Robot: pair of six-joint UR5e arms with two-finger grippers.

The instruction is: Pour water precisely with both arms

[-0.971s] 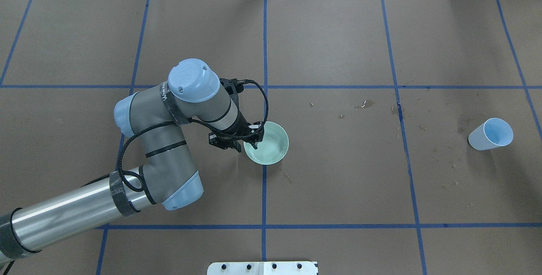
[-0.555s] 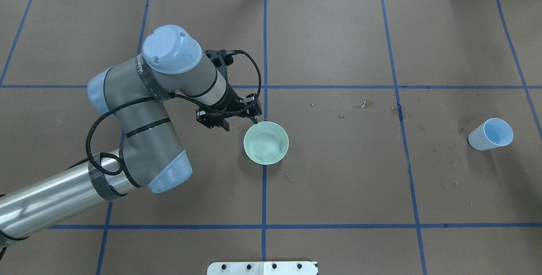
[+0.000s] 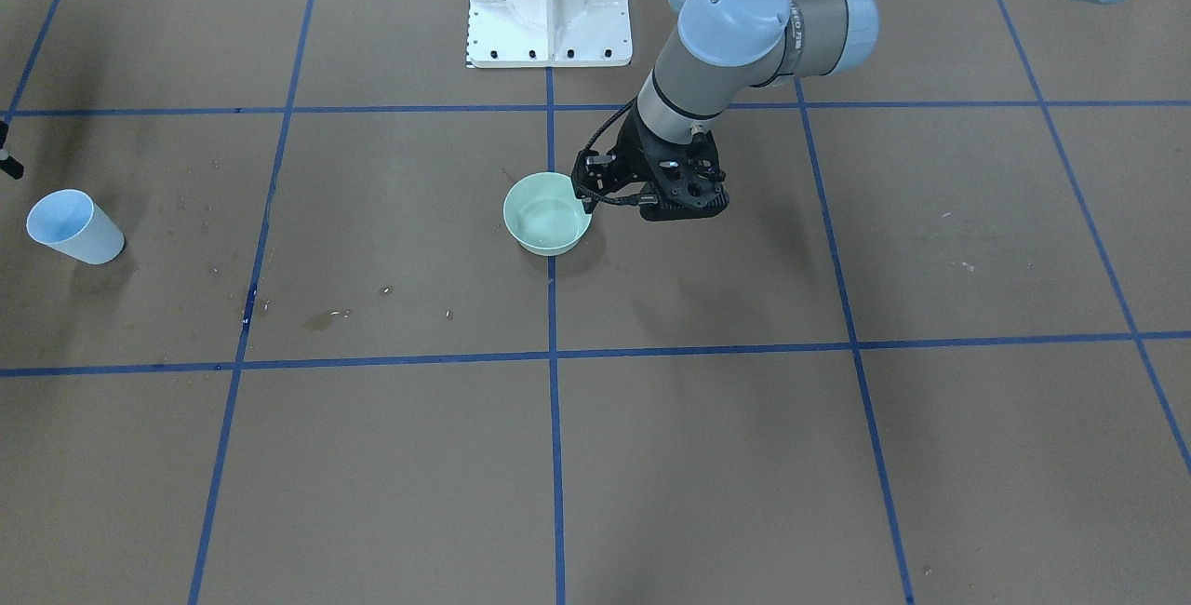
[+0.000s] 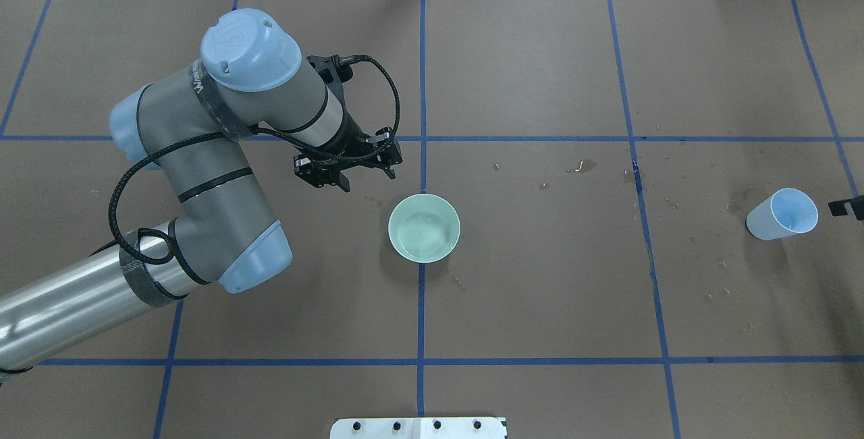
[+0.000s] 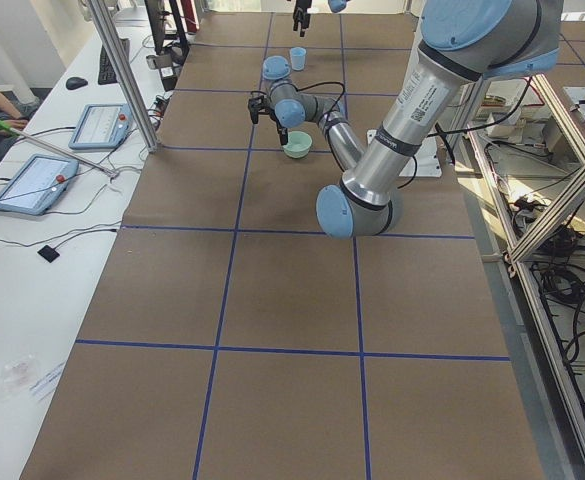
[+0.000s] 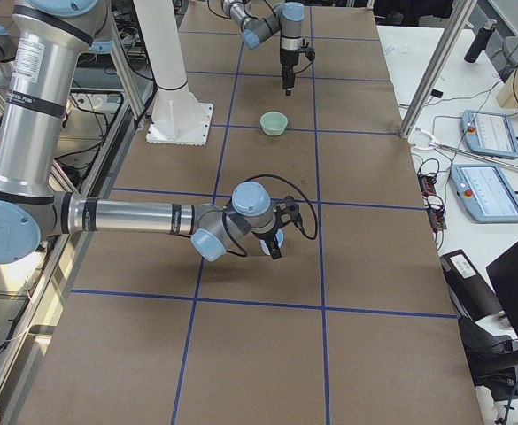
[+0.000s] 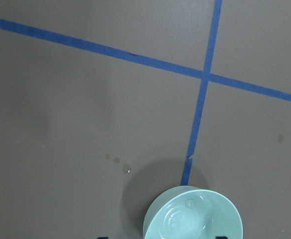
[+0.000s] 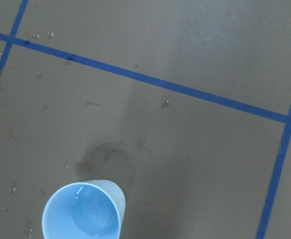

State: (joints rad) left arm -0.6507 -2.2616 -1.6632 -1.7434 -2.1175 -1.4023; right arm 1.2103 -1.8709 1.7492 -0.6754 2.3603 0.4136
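Only a black sliver of the right gripper [image 4: 847, 206] pokes in at the overhead view's right edge, so I cannot tell how its jaws stand. Its wrist camera's lower edge cuts off the blue cup [image 8: 83, 211], and the other wrist camera's cuts off the green bowl [image 7: 192, 215]. Seen from the right end of the bench [image 6: 374, 266], the right arm [image 6: 135, 215] covers most of that cup.

left arm [image 4: 223, 175]: elbow bent, wrist points down | left gripper [image 4: 368, 179]: jaws apart, empty, hovers near bowl [image 4: 424, 228] | right gripper [image 4: 842, 207]: well apart from bowl, jaws not clear
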